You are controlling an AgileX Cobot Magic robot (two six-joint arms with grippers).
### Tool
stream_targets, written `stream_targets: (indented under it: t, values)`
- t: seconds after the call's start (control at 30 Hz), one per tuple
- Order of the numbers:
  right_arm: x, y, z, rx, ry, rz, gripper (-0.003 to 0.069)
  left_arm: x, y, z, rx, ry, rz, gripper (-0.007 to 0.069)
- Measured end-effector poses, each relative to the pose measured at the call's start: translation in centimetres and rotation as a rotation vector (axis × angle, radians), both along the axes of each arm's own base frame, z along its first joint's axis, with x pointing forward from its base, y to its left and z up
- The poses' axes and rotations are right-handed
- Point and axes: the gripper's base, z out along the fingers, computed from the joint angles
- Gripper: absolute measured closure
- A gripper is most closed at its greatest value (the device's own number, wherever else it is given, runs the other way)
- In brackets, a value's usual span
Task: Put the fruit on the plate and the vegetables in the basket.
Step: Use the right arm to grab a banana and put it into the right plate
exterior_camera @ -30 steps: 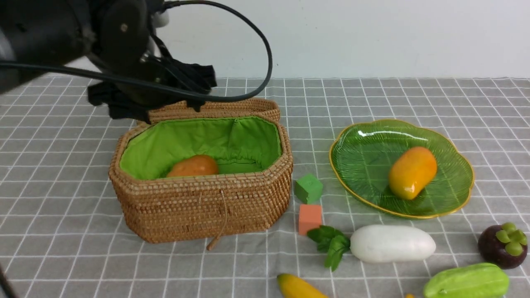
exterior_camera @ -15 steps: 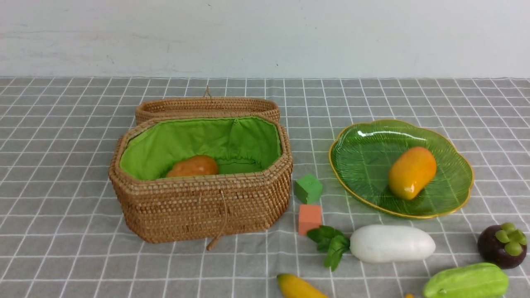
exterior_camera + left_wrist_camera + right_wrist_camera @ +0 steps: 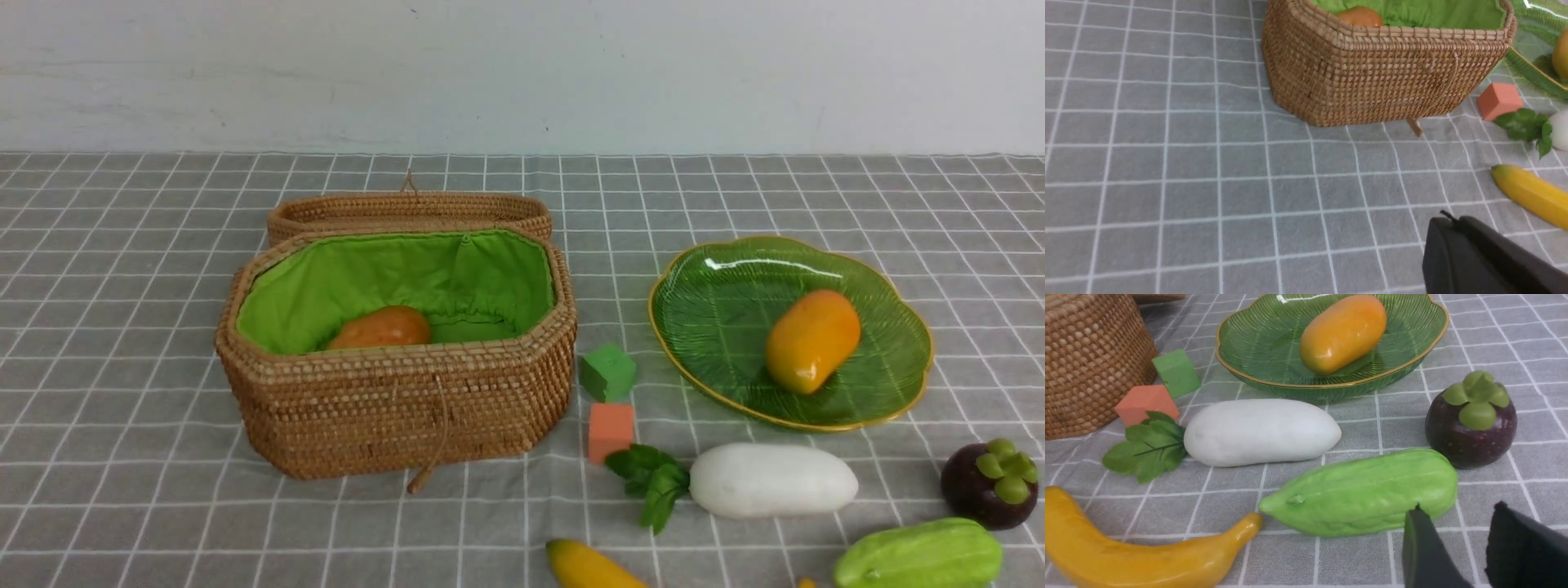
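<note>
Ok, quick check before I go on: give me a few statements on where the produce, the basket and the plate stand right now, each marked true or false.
1. The mango lies on the plate. True.
2. The radish lies outside the basket, on the tablecloth. True.
3. The basket is empty. False: a potato lies inside it.
4. The lid is shut on the basket. False: the lid lies behind the basket, which is open.
5. The mangosteen sits on the plate. False: the mangosteen sits on the tablecloth next to the gourd.
</note>
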Motion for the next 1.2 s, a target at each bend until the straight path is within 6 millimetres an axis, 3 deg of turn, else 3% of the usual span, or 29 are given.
stream_targets:
  t: [0.9,1.2]
  values:
    - [0.0,0.0,0.0,0.000,0.000,0.000,0.0419,0.2,0.0,0.2,0.001,-0.044,0.000,0.0638]
    - [0.0,0.0,0.0,0.000,0.000,0.000,0.0419,-0.5,0.3,-1.7,-0.003,-0.063,-0.001,0.0637]
